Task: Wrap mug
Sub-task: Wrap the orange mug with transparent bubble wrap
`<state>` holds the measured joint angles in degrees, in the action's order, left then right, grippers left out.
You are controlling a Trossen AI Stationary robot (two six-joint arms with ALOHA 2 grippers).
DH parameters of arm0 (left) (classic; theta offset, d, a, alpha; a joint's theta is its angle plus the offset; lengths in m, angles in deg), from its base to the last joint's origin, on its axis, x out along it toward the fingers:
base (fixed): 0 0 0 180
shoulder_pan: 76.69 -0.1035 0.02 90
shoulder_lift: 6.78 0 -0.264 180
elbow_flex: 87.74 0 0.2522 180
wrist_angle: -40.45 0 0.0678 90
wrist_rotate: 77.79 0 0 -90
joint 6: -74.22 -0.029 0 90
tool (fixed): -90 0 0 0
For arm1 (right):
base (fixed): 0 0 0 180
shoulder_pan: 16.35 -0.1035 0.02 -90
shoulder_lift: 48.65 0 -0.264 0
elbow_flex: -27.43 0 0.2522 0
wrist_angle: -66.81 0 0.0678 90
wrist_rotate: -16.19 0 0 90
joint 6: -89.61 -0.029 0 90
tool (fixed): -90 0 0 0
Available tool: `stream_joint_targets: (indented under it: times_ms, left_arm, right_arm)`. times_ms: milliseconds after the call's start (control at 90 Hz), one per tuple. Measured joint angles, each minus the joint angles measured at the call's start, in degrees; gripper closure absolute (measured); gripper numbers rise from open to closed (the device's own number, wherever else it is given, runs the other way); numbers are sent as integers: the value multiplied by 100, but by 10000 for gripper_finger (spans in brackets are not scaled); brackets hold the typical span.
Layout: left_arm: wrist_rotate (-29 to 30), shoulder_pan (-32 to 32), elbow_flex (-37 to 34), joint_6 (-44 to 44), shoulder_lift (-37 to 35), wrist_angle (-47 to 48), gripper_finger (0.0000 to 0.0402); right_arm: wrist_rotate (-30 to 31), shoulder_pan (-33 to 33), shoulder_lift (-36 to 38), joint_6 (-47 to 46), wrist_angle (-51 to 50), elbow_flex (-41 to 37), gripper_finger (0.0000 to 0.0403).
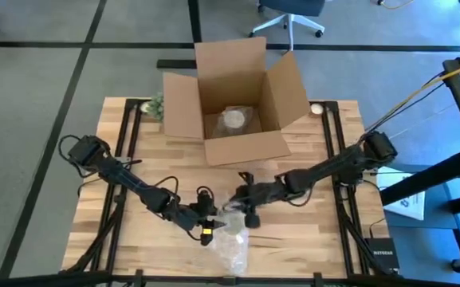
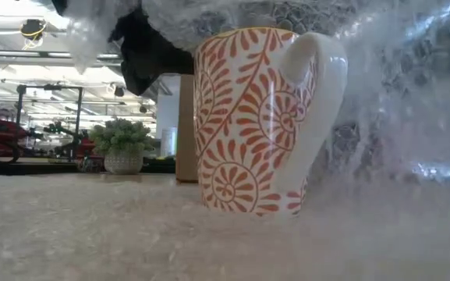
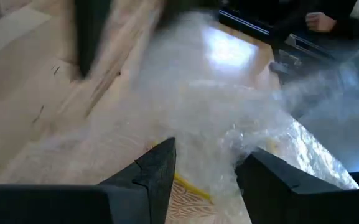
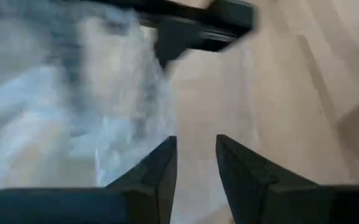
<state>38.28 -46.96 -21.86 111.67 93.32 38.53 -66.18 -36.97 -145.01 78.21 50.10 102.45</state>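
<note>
A white mug [image 2: 248,117] with an orange leaf pattern stands upright on the table near its front edge. A sheet of clear bubble wrap [image 2: 396,94] rises along the mug's right side and passes over its top. From above, the wrap [image 1: 231,243] hides the mug. My left gripper [image 1: 206,229] is at the wrap's left side, open around a bunch of it. My right gripper [image 1: 248,209] stands just behind the wrap, its fingers [image 4: 160,168] a little apart, with bare wood showing between them and the wrap beside one finger. My left gripper has a bunch of the bubble wrap [image 3: 226,155] between its two fingers, slanting down from the table's left. The wrap runs on past the fingers over the mug, whose patterned rim [image 3: 191,188] shows just below them. Whether the fingers also touch the mug cannot be told.
An open cardboard box [image 1: 241,100] stands at the table's far middle with a wrapped item [image 1: 233,119] inside. A small potted plant [image 1: 156,104] sits left of the box, and a small white object [image 1: 316,108] to its right. Bare wood lies to the left and right of the arms.
</note>
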Motion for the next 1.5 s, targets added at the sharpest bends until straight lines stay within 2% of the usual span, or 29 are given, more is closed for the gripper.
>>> stream_joint_targets:
  times_ms: [100,233,344,456,522,700,789,989,1300,1500]
  left_arm:
    - [0,-9,0,7,0,-2,257]
    - [2,-13,0,23,0,-9,257]
    - [5,-16,0,69,0,-21,257]
    - [4,-17,1,79,0,-43,257]
    - [7,-17,0,104,-2,-53,257]
    - [-104,-7,-7,106,-211,-20,257]
    - [-114,32,-25,113,-365,62,257]
    - [-111,146,-16,289,-516,-22,257]
    - [-10,-11,-4,558,17,-457,257]
    - [134,66,18,246,243,-502,257]
  right_arm:
    - [89,-246,-15,92,-489,337,304]
    - [280,-512,-101,97,-479,491,304]
    - [439,-618,-413,-106,-489,489,304]
    - [282,-603,-797,-502,-515,575,304]
    - [185,-604,-967,-634,-887,876,304]
    - [509,-665,-1438,-627,-2207,1824,304]
    - [448,-588,-1657,-634,-2472,2102,304]
    - [208,-464,-2054,-702,-2578,2388,304]
    - [225,-454,-2113,-482,-2745,2739,304]
    - [181,-457,-2113,-468,-2804,2752,304]
